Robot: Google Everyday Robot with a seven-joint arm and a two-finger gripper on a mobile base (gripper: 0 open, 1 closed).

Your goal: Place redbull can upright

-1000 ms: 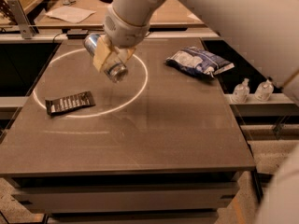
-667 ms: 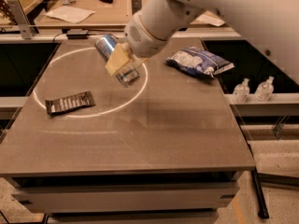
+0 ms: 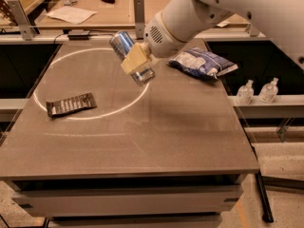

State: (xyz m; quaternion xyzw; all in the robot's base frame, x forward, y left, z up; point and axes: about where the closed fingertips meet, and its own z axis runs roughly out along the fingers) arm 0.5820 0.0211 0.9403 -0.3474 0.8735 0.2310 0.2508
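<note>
Redbull can (image 3: 121, 42) is tilted, not upright: one end points up toward 11 o'clock, the other down toward 5 o'clock. It sits over the far-middle part of the worktop (image 3: 171, 141), roughly 12 o'clock from worktop centre. The low end is clear of the surface. The gripper (image 3: 137, 61) is clamped on the can's mid-body, with a tan finger (image 3: 134, 57) across its front. The white arm (image 3: 190, 13) comes in from 2 o'clock, top right.

A thin white light ring (image 3: 90, 117) is drawn on the worktop, and the can's low end is near the ring's right edge. A blue-white snack bag (image 3: 202, 63) lies flat at 3 o'clock from the can, apart from it, near the right edge. A flat dark wrapper (image 3: 71, 104) lies at 8 o'clock from the can, well apart, across the ring's left arc.

Off the worktop at 3 o'clock, two small clear bottles (image 3: 256, 91) stand on a side ledge. A sheet of paper (image 3: 71, 14) lies on the back table at 11 o'clock.
</note>
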